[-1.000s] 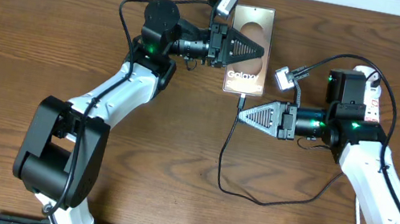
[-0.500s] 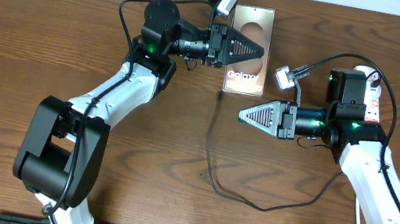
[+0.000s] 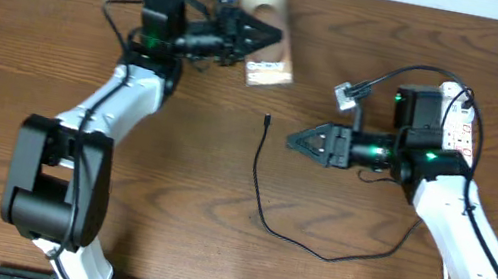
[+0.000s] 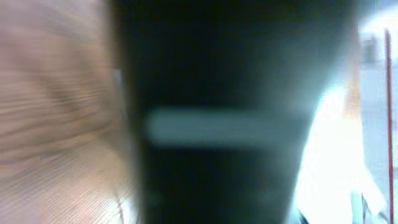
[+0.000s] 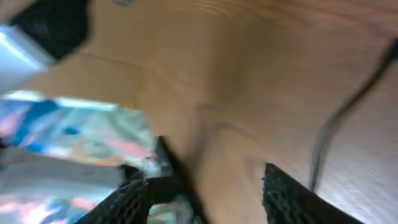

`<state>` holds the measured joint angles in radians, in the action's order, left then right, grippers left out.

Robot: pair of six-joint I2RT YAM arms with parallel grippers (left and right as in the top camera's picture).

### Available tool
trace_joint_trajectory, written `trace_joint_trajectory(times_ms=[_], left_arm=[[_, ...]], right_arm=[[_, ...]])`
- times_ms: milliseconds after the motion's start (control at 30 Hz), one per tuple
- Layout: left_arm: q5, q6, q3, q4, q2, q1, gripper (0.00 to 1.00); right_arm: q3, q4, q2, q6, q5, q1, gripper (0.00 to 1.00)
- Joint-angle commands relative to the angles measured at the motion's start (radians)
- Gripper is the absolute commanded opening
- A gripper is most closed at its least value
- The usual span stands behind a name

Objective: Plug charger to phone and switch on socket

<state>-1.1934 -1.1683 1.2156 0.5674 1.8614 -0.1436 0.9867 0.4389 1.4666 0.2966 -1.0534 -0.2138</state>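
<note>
While the closed left gripper [image 3: 269, 32] holds the phone [image 3: 277, 63], the right gripper [image 3: 291, 140] (jaws apart, empty) should pinch the charger [image 3: 257, 161] just ahead, near its tip.

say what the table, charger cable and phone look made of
Table: wood or wood-look laminate, with brown grain lines and a low sheen.
Charger cable: thin, black and loosely curling, likely a matte rubbery plastic sheath.
Phone: smooth bronze-brown printed face, probably glass or plastic; hard to confirm.

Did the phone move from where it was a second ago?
Yes. The phone has been carried left and closer to the far edge of the table. It is now tilted, held up off the table by the left gripper.
</note>
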Motion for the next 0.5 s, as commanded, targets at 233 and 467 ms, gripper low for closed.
trace_joint_trajectory(times_ms=[233,467], left_arm=[[-0.033,0.2,0.011,-0.16,-0.023,0.089,0.07],[-0.061,0.204,0.011,-0.198,-0.023,0.107,0.08]], right_arm=[[0.022,-0.064,0.085,0.083,0.54,-0.204,0.59],[0.021,-0.216,0.271,0.183,0.634,-0.272,0.56]])
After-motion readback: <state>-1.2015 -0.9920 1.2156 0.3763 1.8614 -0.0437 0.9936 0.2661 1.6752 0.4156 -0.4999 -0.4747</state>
